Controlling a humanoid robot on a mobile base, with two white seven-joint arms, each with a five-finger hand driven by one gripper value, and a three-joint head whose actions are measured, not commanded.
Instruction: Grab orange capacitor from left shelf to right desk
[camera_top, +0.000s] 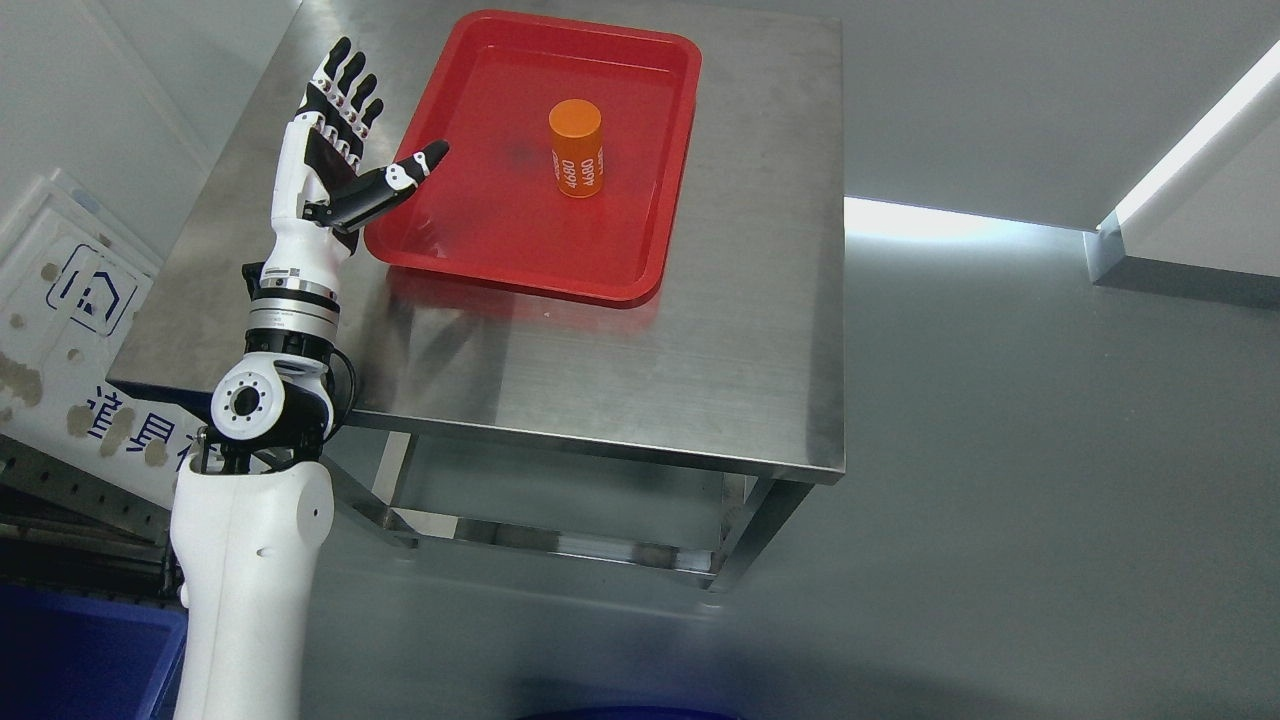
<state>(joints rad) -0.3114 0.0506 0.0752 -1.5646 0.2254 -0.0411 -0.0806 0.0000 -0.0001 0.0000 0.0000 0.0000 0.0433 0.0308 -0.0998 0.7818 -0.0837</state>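
Head view:
Left hand (335, 150): raised, fingers spread wide, thumb out, holding nothing.
Orange cylindrical capacitor (577, 148): upright, well right of the hand, apart from it.
Red plastic tray (520, 255): under the capacitor, its left rim beside the thumb.
Steel table (700, 380): under the tray.

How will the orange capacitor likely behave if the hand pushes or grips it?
The orange capacitor stands upright in the red tray: a high push would probably tip it, and then it might roll. It looks rigid and smooth, so the open left hand may slip.

I stand in a workshop or lab: a bare steel worktop (640, 380) on a grey floor (1050, 500), blue bins (80, 660) beside me.
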